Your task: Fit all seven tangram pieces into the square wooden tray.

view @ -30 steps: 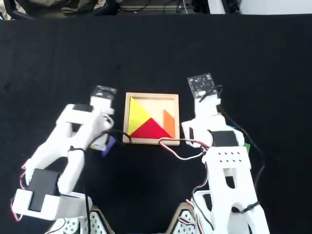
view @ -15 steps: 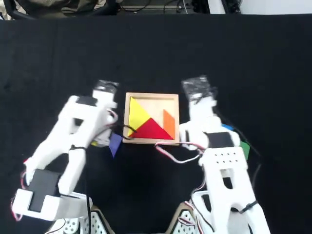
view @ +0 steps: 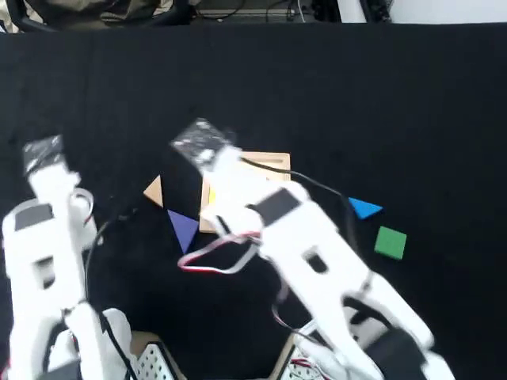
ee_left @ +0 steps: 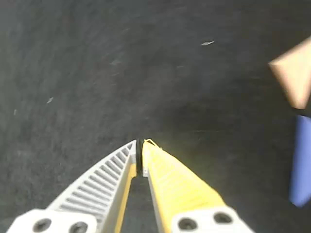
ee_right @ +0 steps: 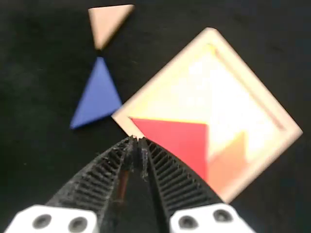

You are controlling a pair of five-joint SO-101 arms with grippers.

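Right pincer (ee_right: 137,143): jaws pressed together, nothing between them. The tips hang over one corner of the tray (ee_right: 286,131).

- Nearest the tips, inside the tray, is the red triangle (ee_right: 180,141). The orange piece (ee_right: 233,165) lies past it against the rim. From above, a sliver of the yellow piece (view: 209,195) shows beside the arm.
- Just outside that corner, on the robot's left of the tray, is the violet-blue triangle (ee_right: 97,94), flat on the desk (ee_left: 97,58).
- Beyond it is the tan triangle (ee_right: 107,22). The two lie point to point, nearly touching.
- Well apart, on the other side of the right arm, are the blue triangle (view: 364,208) and, near it, the green square (view: 390,242).

Left pincer (ee_left: 142,145): also closed and empty, over bare desk. The tan and violet-blue triangles are off to one side of it, not under it.

Judgement: four pieces remain outside the tray. They look like thin painted wood, so probably stiff, light and smooth-faced, and not fragile. They lie flush on the cloth, which leaves only the edges to grip. The likely hold is from above, jaws opened and set across a triangle from its long edge to the opposite corner region, near the middle. A pinch close to a point could let the piece pivot or squirt out.
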